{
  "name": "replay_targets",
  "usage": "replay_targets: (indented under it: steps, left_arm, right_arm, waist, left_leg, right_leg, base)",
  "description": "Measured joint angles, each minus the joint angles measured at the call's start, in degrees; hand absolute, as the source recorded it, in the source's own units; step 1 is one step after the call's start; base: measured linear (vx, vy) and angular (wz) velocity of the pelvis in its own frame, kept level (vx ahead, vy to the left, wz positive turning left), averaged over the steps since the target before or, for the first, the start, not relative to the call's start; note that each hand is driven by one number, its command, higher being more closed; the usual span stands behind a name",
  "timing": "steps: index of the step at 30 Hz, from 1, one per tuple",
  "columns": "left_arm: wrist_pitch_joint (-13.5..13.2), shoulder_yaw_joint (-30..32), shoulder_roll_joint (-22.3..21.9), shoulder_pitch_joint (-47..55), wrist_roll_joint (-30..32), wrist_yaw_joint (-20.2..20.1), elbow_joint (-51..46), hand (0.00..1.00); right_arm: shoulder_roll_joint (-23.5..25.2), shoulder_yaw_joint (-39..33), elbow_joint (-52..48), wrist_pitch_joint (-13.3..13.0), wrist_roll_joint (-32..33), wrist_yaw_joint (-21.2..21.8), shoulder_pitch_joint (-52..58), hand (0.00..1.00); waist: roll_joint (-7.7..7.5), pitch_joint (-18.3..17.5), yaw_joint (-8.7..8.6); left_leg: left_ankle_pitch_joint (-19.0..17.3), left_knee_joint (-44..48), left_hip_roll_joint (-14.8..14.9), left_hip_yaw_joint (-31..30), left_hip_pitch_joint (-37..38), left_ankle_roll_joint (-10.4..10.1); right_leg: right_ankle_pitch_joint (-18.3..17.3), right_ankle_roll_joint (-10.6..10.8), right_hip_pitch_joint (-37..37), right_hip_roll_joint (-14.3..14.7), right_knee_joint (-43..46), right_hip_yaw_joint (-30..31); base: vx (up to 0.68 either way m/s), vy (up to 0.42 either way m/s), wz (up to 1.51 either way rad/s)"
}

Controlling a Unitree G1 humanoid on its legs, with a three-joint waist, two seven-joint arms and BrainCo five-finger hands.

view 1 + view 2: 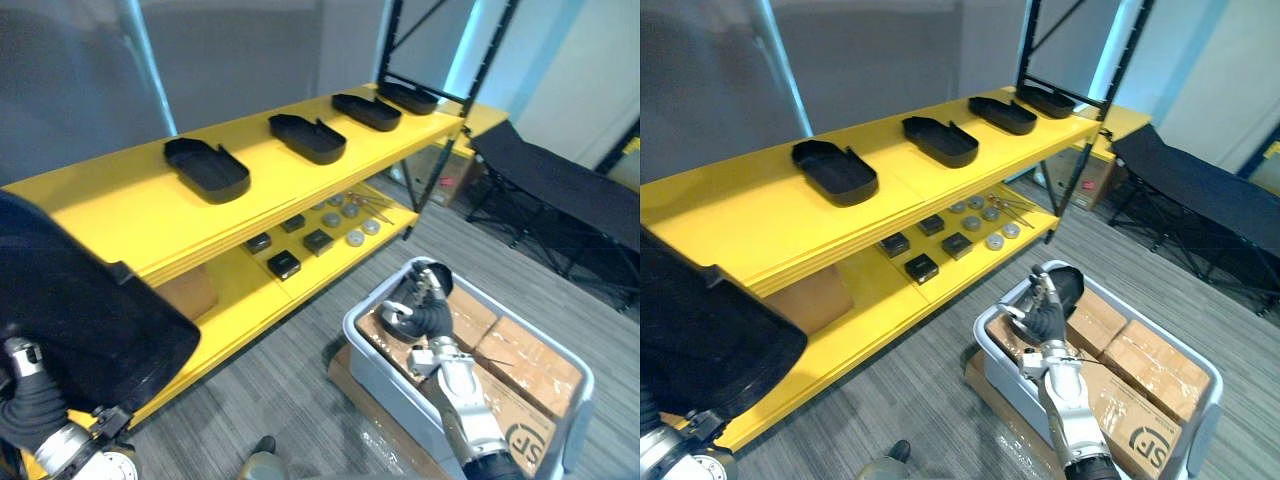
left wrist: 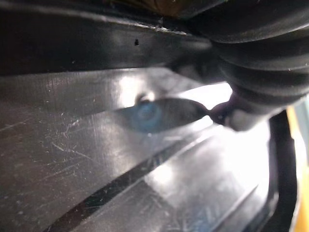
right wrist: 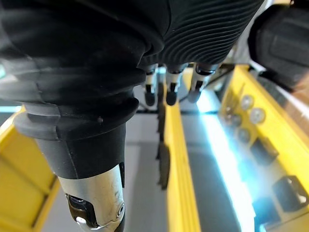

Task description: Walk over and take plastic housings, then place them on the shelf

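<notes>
Yellow rack (image 1: 130, 215) with two levels, and the top board already has four black housings (image 1: 207, 168) lined up along it, open side up and well apart from each other. A fifth plastic housing (image 1: 80, 310) is the big black shape right up close at the near end of the rack, on the left arm's side. The left hand (image 2: 260, 53) is tucked in against its shiny, scratched plastic. Its fingers are partly hidden, but I can tell it has the housing gripped by its edge.

The right hand (image 1: 420, 300) hangs over a grey tub (image 1: 365, 345) on the carpet, fingers loose with nothing in them. The tub is packed with taped cardboard boxes (image 1: 525, 365). One box has a dark round printed logo (image 1: 530, 440) on its front.

The lower board has some small black boxes (image 1: 283, 264) and a bunch of silver discs (image 1: 355, 237). A brown carton (image 1: 190, 292) sits further back under the top board. Another carton (image 1: 1092, 185) past the far end has a small label, way too tiny to make out.
</notes>
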Motion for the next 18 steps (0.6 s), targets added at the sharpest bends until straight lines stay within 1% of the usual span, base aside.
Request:
replay_targets:
  steps: [1, 2, 5, 6, 7, 8, 9, 10, 11, 12, 13, 14, 15, 16, 17, 18]
  left_arm:
    - [-0.46, -1.31, -0.45, 0.61, -0.74, -1.11, -0.15, 1.0]
    - [-0.64, -1.67, -0.49, 1.22, -0.99, -1.33, -0.56, 1.0]
    - [-1.19, -1.46, -0.42, 1.42, -0.84, -1.13, -0.75, 1.0]
    - [-1.56, -1.46, -0.38, 1.42, -0.72, -0.89, -0.76, 1.0]
    - [-1.81, -1.46, -0.38, 1.27, -0.37, -0.58, -0.76, 1.0]
    - [-1.85, -1.46, -0.31, 1.09, -0.2, -0.44, -0.77, 1.0]
    - [-1.95, -1.09, -0.26, 0.79, 0.66, -0.08, -0.8, 1.0]
    - [-1.95, -0.76, -0.2, 0.45, 1.45, -0.05, -0.81, 1.0]
    - [-1.96, -0.6, -0.04, 0.07, 1.88, -0.04, -0.88, 1.0]
    - [-1.95, -0.58, 0.17, -1.39, 2.94, -0.06, -0.85, 1.0]
    - [-2.16, -0.56, 1.06, -2.74, 3.74, -0.06, -0.93, 1.0]
    - [-2.22, -0.51, 2.04, -3.21, 3.72, -0.03, -0.95, 1.0]
    - [-2.21, -0.35, 4.03, -3.86, 3.82, -0.02, -1.1, 1.0]
    - [-2.14, -0.09, 5.43, -4.33, 4.16, 0.22, -1.33, 1.0]
    - [-1.92, -0.09, 6.46, -5.15, 4.18, 1.08, -1.33, 1.0]
    - [-1.89, 0.01, 6.63, -5.28, 4.18, 1.57, -1.36, 1.0]
  right_arm:
    - [-0.7, -1.36, -0.66, -0.05, 0.03, -0.13, 1.11, 0.0]
    - [-0.47, -1.46, -0.66, -0.09, 0.06, 0.27, 0.99, 0.0]
    - [0.47, -0.7, -0.65, -0.63, 0.11, 1.26, -0.39, 0.0]
    - [1.02, -0.55, -0.44, -1.26, 0.21, 2.1, -1.3, 0.0]
    - [1.68, -0.52, -0.11, -1.79, 0.23, 2.87, -2.41, 0.0]
    - [1.99, -0.47, -0.07, -2.04, 0.2, 2.94, -2.67, 0.0]
    - [2.95, -0.4, 0.46, -2.99, 0.02, 2.96, -2.77, 0.0]
    - [3.77, -0.44, 0.77, -3.0, -0.03, 2.89, -2.67, 0.0]
    - [4.22, -0.61, 0.91, -3.02, 0.0, 2.85, -2.62, 0.0]
    - [4.24, -0.44, 1.21, -3.15, -0.01, 2.91, -2.17, 0.0]
    - [4.29, -0.33, 1.46, -3.22, 0.0, 3.1, -1.51, 0.0]
    - [4.48, -0.1, 1.45, -3.33, -0.01, 3.34, -1.4, 0.0]
    - [4.87, 0.04, 1.43, -4.37, -0.05, 4.06, -1.23, 0.0]
    - [5.3, 0.22, 1.45, -5.33, -0.17, 4.47, -1.12, 0.0]
    - [5.62, 0.6, 1.43, -5.98, -0.43, 5.27, -1.41, 0.0]
    - [5.62, 0.75, 1.38, -6.27, -0.69, 5.73, -1.61, 0.0]
  waist:
    - [1.28, 0.47, 0.05]
    - [2.26, 0.76, 0.24]
    - [1.8, 2.47, 0.37]
    - [1.35, 3.13, 0.47]
    - [1.45, 4.19, 0.49]
    - [1.45, 4.81, 0.47]
    - [1.01, 5.82, 0.61]
    - [0.35, 6.26, 0.59]
    - [0.24, 6.35, 0.51]
    - [0.4, 6.75, 0.12]
    - [0.34, 6.71, 0.3]
    - [0.03, 6.87, 0.26]
    - [-0.05, 6.91, 0.01]
    - [0.32, 7.14, -0.21]
    - [0.23, 7.19, -0.82]
    - [0.36, 7.25, -1.25]
  left_leg:
    - [1.5, -0.32, -0.46, 0.26, -0.18, -1.1]
    - [2.07, -0.32, -1.27, 0.65, -0.17, -1.25]
    - [1.84, 1.75, -2.52, 2.83, -0.79, -1.26]
    - [0.23, 5.32, -2.62, 3.41, -2.88, -1.24]
    - [-2.25, 10.6, -2.25, 3.51, -5.4, -0.79]
    - [-3.64, 13.24, -2.1, 3.54, -6.37, -0.64]
    - [-7.27, 18.94, -2.34, 3.85, -8.25, -0.21]
    - [-9.2, 21.17, -2.85, 4.11, -8.89, 0.11]
    - [-10.14, 22.18, -3.22, 4.21, -9.08, 0.25]
    - [-10.75, 22.91, -3.78, 3.44, -9.12, 0.96]
    - [-10.82, 21.55, -3.9, 3.42, -8.41, 1.09]
    - [-10.82, 20.38, -4.09, 3.61, -7.63, 1.1]
    - [-11.26, 18.93, -4.49, 3.25, -6.45, 1.82]
    - [-11.29, 17.82, -4.69, 2.26, -5.44, 2.02]
    - [-11.11, 15.97, -5.4, 0.11, -3.64, 3.72]
    - [-10.66, 14.73, -5.57, -0.55, -2.52, 4.46]
  right_leg:
    - [-0.03, 0.03, 0.01, -0.58, 0.65, 0.2]
    - [-0.41, 0.4, 0.0, -1.54, 0.89, 0.39]
    - [-1.8, 0.64, -0.21, -3.59, 0.95, 1.83]
    - [-2.69, 0.58, -0.97, -4.24, 1.05, 2.75]
    - [-3.13, 0.85, -1.28, -4.45, 1.27, 3.61]
    - [-3.44, 1.25, -1.15, -4.71, 1.59, 3.61]
    - [-4.91, 1.05, -0.66, -5.94, 2.7, 3.62]
    - [-5.51, 0.03, -0.26, -6.84, 3.67, 3.55]
    - [-5.23, -0.3, -0.14, -7.57, 5.04, 3.54]
    - [-2.95, -3.75, -2.16, -9.49, 11.75, 4.33]
    - [1.93, -10.37, -6.52, -11.54, 19.83, 7.69]
    - [5.64, -13.13, -8.71, -12.49, 23.05, 10.06]
    - [15.26, -14.71, -12.71, -12.91, 28.32, 15.9]
    - [18.38, -13.12, -15.32, -12.51, 32.53, 20.35]
    - [11.92, -9.76, -19.17, -10.04, 39.11, 24.75]
    - [8.32, -8.65, -20.69, -8.58, 41.07, 25.88]
  base:
    - [0.0, 0.11, 0.41]
    - [0.01, 0.108, 0.18]
    - [0.0, 0.069, -0.12]
    - [-0.02, 0.053, -0.19]
    - [-0.03, 0.062, -0.18]
    - [-0.03, 0.1, -0.15]
    - [0.0, 0.137, -0.07]
    - [0.02, 0.155, -0.01]
    - [0.04, 0.2, 0.28]
    - [0.04, 0.25, 0.47]
    - [0.05, 0.266, 0.55]
    - [0.09, 0.281, 0.55]
    - [0.15, 0.255, 0.52]
    - [0.2, 0.264, 0.68]
    - [0.18, 0.195, 0.55]
    - [0.18, 0.184, 0.59]
